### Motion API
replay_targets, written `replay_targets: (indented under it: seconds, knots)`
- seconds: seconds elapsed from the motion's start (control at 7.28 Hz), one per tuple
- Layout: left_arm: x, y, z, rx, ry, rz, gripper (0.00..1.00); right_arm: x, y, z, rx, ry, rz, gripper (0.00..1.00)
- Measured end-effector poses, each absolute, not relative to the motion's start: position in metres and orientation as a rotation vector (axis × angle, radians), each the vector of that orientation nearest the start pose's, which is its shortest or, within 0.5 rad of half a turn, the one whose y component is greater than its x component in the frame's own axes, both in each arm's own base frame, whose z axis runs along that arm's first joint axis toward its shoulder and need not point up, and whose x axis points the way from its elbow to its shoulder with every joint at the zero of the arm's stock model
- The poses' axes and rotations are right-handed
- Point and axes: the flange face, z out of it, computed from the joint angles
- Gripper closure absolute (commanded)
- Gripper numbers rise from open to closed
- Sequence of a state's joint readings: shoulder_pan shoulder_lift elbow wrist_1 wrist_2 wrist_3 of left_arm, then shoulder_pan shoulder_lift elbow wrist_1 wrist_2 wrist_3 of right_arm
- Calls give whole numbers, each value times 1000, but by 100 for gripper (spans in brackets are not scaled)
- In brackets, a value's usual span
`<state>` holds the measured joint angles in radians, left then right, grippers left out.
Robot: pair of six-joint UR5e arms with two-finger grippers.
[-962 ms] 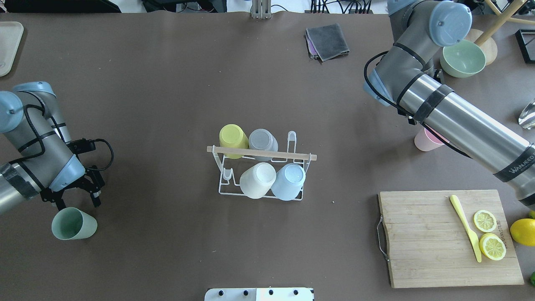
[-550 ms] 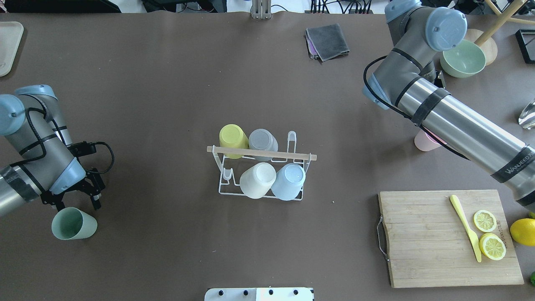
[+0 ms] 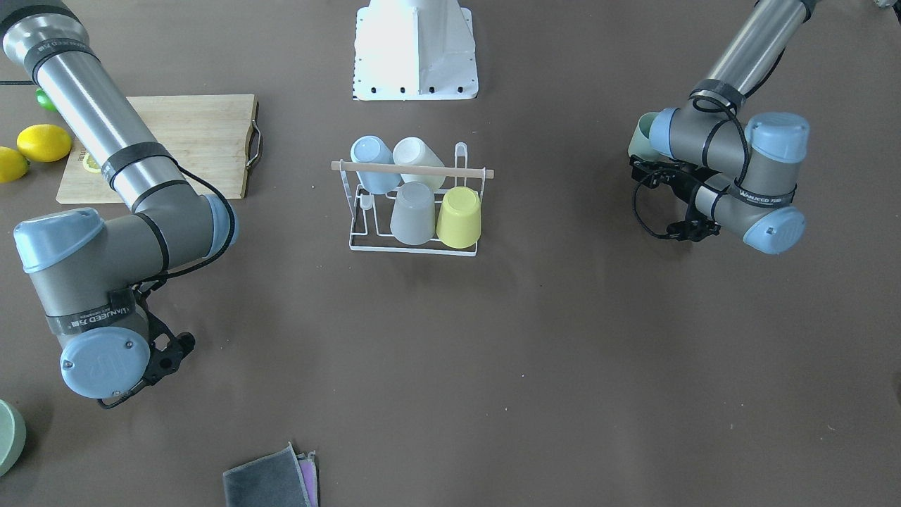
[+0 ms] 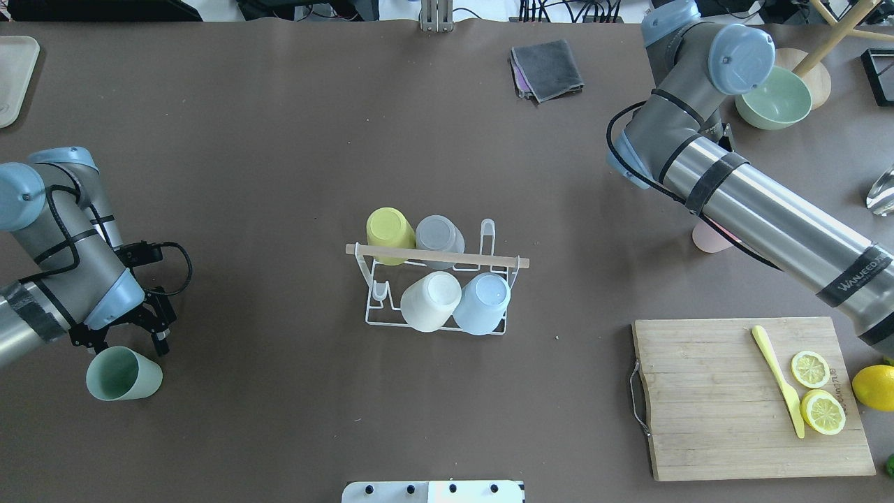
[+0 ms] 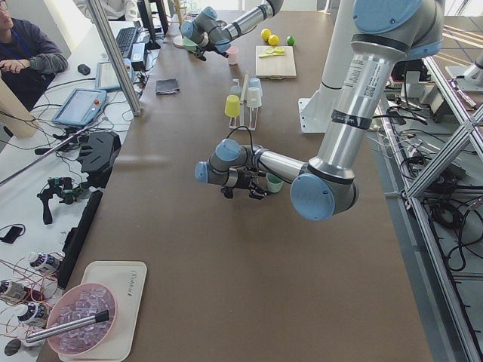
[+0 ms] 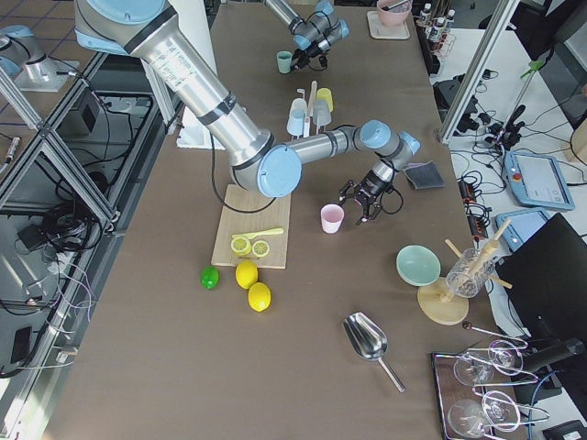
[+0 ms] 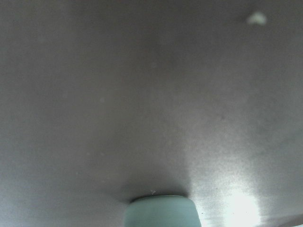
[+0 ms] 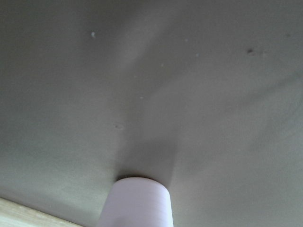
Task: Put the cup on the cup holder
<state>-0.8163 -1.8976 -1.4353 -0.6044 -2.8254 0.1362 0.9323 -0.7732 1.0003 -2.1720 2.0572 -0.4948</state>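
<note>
**At mid-table, a rack (image 4: 489, 260) with four cups; two cups loose**

Over on my left side, the green cup (image 4: 122, 374) stands upright on the table, well apart from the rack. The left gripper (image 4: 128, 344) hangs just beside it with its fingers spread wide and nothing between them. From the left wrist camera I get only the cup's edge at the bottom of the view.

The rack sits at the table's centre. A yellow cup (image 4: 387, 230) and a grey cup (image 4: 438, 234) sit tilted, mouth-down, on its far row. A white cup (image 4: 431, 299) and a blue cup (image 4: 483, 300) sit the same way on the near row. Two prongs stand bare, one at far right and one at near left.

On my right side, the pink cup (image 6: 331, 218) stands upright beyond the board's far edge. The right gripper (image 6: 365, 205) is just beside it. The arm hides that gripper from overhead, but its fingers are spread wide. The right wrist camera shows the pink cup and the board's edge low in its view.
</note>
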Motion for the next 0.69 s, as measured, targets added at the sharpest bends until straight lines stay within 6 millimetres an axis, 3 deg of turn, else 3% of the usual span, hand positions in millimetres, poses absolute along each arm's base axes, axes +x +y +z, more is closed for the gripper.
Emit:
replay_targets:
  seconds: [0.41,0.69]
  knots:
    - [369,-437,581,-995,915,280,9,-392,-644,492,-441,-514,-985,7]
    - [370,-436,581,-995,915,283,29,-411,-636,490,-463,-502,-978,7]
